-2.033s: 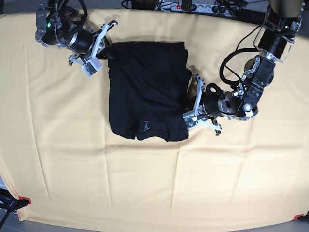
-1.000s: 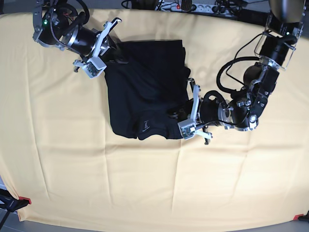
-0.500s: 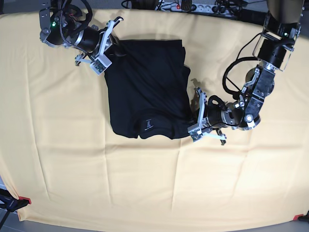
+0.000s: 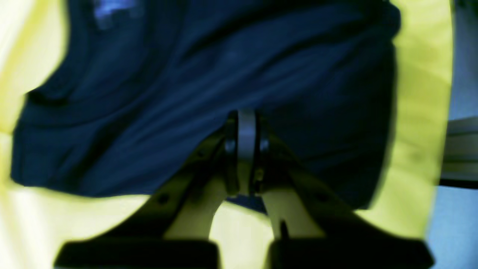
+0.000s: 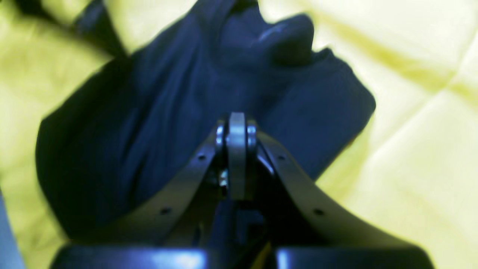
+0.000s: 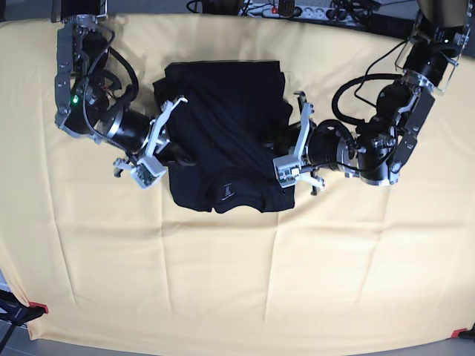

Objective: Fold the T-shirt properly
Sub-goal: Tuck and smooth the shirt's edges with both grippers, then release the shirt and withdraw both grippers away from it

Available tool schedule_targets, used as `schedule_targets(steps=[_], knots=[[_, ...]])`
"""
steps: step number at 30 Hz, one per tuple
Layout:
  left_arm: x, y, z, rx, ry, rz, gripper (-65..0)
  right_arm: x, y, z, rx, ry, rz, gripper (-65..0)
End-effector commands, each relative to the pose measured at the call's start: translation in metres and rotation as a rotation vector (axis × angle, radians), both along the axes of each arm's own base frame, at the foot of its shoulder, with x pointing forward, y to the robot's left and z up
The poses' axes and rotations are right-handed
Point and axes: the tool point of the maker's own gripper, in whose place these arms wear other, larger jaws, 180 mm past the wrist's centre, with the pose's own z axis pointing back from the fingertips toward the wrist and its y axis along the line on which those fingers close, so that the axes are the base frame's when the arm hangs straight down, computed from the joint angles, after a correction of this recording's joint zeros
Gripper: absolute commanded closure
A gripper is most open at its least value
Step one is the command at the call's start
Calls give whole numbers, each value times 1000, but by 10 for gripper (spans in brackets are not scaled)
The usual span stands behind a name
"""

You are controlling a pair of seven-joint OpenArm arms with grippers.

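The black T-shirt point(image 6: 223, 126) lies folded into a rough rectangle in the middle of the yellow table cloth point(image 6: 237, 282), its pale label mark point(image 6: 225, 190) near the front edge. My right gripper point(image 6: 167, 141) is at the shirt's left edge, about halfway down. In the right wrist view its fingers meet point(image 5: 237, 127) against bunched dark cloth point(image 5: 149, 112). My left gripper point(image 6: 286, 148) is at the shirt's right edge. In the left wrist view its fingers meet point(image 4: 242, 123) on the cloth point(image 4: 224, 56), with folds running toward the tips.
A power strip and cables point(image 6: 282, 9) lie along the table's far edge. Red clamps point(image 6: 35, 306) hold the cloth at the front corners. The yellow cloth shows shallow creases around the shirt.
My right gripper has moved from the shirt's far left corner down to the middle of its left edge. My left gripper has moved up and left onto the right edge. The shirt's outline has shifted slightly.
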Motion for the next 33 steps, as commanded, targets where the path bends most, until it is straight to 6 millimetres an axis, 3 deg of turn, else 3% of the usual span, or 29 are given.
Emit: schedule_targets(steps=[1,7,12,15,26,30,33], knots=[[-4,-4,10,-37,-15,-14,0,12,0,8,29,-23,1,0],[-41,-4,-17,-10,52,-23,0,42,10,-9,29,38,32,0],[-54,0,-36,26,53,-9,0,44,24,-31,-50,70,94,0],[-61,3,-46,53,45,-4,0,46,23,-46,-131,45,102,0],[-91,9,-68,99,106,-9,0,86,-22,-52,-292,-47,-177,0],[-90,9,-67,98,104,-8,0,100,-45,-50,-352,-67,-313,0],[-78,11,-60,101,61,-1,0,113,-56,-38,-355,-68,-393,0]])
